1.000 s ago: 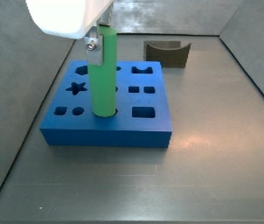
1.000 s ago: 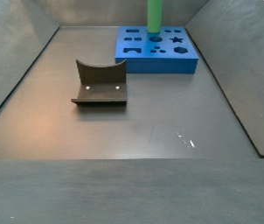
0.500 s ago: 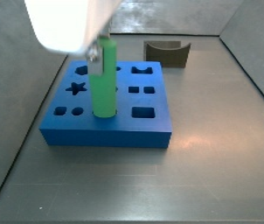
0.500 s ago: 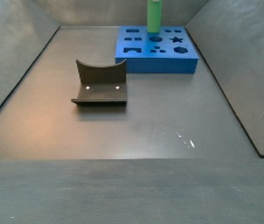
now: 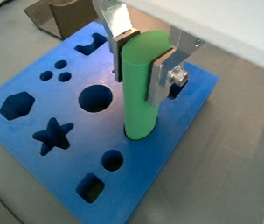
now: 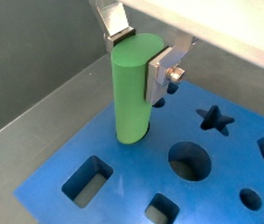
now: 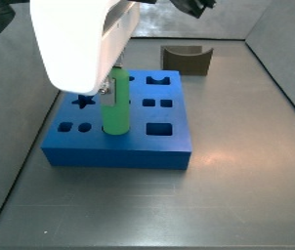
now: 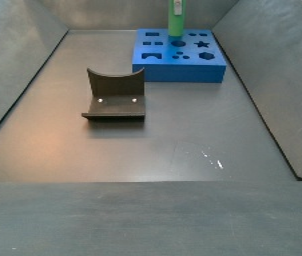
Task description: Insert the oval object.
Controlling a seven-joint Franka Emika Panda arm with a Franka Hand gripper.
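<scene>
On the grey floor's blue block (image 7: 119, 146), the tool (image 5: 146, 66) clamps the upright oval object (image 5: 142, 87).

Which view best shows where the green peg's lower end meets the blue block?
A wrist view: the green peg, between the gripper's fingers, meets the blue block unobstructed. A side view shows it partly behind the arm; another shows it far, small.

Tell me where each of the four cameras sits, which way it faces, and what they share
Wrist view: just above the gripper, looking down the green peg onto the blue block; both fingers show.
Wrist view: same perch, other side; peg, block, fingers.
Side view: raised, close to the block; the white arm shows.
Side view: raised, far end, looking across the fixture to the block.
All four share peg and block.
</scene>
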